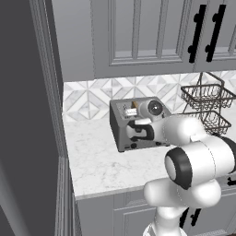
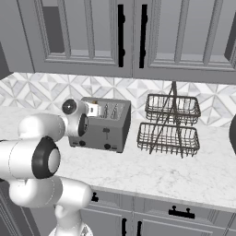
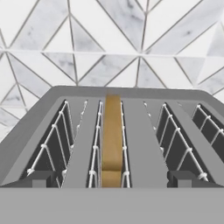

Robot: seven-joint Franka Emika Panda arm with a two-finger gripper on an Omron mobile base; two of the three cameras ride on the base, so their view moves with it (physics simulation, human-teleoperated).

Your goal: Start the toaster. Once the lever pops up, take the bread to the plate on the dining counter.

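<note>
Golden bread (image 3: 112,140) sticks up out of the toaster (image 2: 105,125) slot beneath the wide-open pincer (image 3: 112,186), whose tips could strike the slot's wire guards and miss the slice.

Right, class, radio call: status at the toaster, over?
Gripper open, above toaster. Bread standing in second slot from left in hand view. Nothing blocking it.

Grey four-slot toaster (image 3: 131,131) sits right below the pincer, golden-brown bread (image 3: 112,140) standing upright in its second slot from left.
</note>
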